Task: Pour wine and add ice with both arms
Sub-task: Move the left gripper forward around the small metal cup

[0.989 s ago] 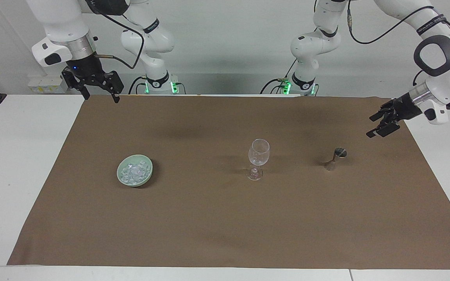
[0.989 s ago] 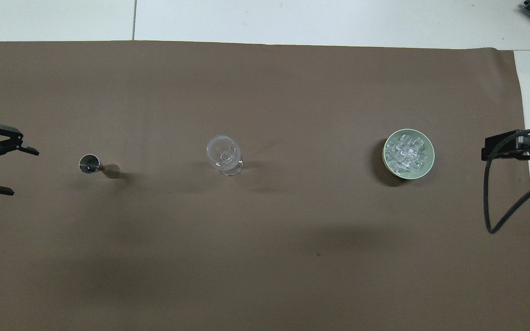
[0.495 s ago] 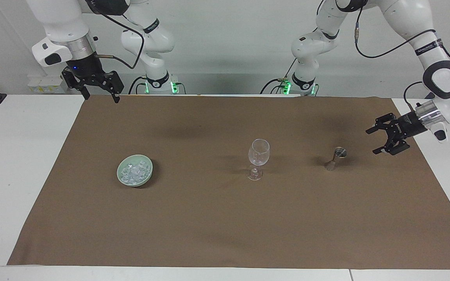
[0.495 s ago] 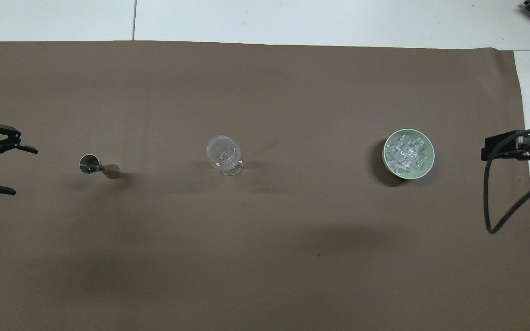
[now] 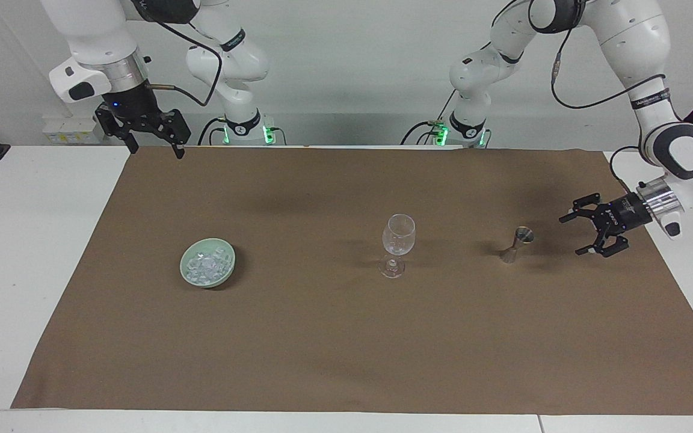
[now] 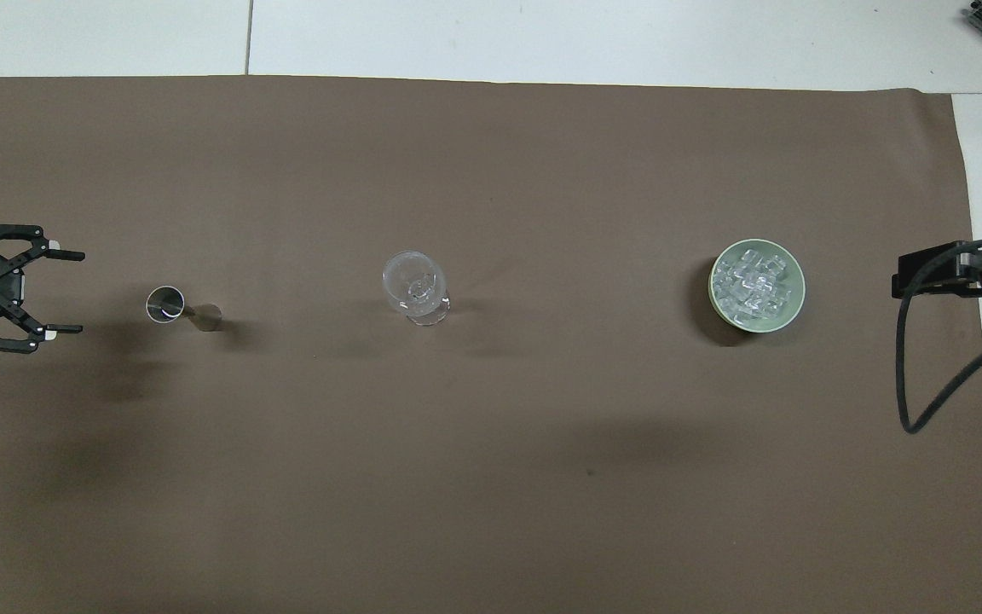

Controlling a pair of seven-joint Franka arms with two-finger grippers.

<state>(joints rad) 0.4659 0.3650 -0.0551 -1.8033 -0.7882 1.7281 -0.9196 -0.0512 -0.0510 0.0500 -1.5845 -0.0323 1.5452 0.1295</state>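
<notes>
Change: over the last second the left gripper [image 5: 584,234] has dropped from above the brown cloth's [image 5: 346,349] edge at the left arm's end and turned to a slant, its open side now facing the jigger [image 5: 518,243].
Meaning: this looks like the approach for the pour step; nothing has been lifted, so the task is at its start.
Left gripper fingers: spread wide, holding nothing, close beside the jigger but apart from it.
Right gripper [image 5: 153,144]: waits unmoved over the middle of the cloth's edge at the right arm's end; fingers apart, empty.
Jigger: a small metal double cone standing upright, between the left gripper and the wine glass [image 5: 397,243].
Wine glass: clear, stemmed, upright near the table's middle, looking empty.
Ice [image 6: 752,283]: a heap of small clear cubes in the pale green bowl [image 6: 792,308], toward the right arm's end, well apart from the glass.
Next: the fingers likely need to close on the jigger's narrow waist; it could tip easily.
</notes>
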